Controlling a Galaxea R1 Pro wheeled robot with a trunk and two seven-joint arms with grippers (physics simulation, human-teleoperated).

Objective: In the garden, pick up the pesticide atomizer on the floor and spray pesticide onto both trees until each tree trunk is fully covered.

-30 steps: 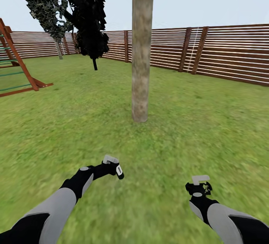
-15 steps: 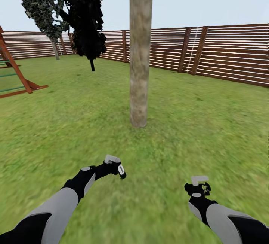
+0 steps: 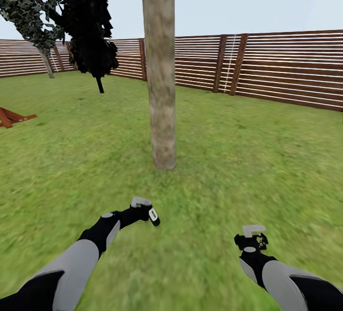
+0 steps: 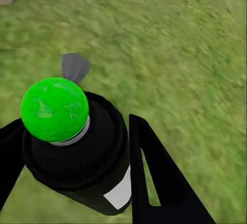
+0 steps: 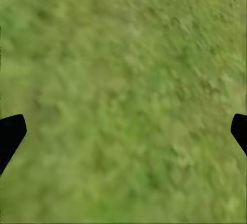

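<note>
Pesticide atomizer (image 3: 152,216) sits clamped between the left gripper's (image 3: 143,212) fingers (image 4: 154,183), over the grass (image 3: 247,168) just short of the tree trunk (image 3: 160,72). Right of it, the right gripper (image 3: 252,240) hangs spread wide and empty. Beyond the trunk stand two dark conifers (image 3: 88,25) and the slatted fence (image 3: 286,67).

Black pesticide atomizer (image 3: 152,216) with white label, clamped in left gripper (image 3: 143,213) low over grass. Ahead, upright mottled grey-brown tree trunk (image 3: 160,67) rooted in lawn.
</note>
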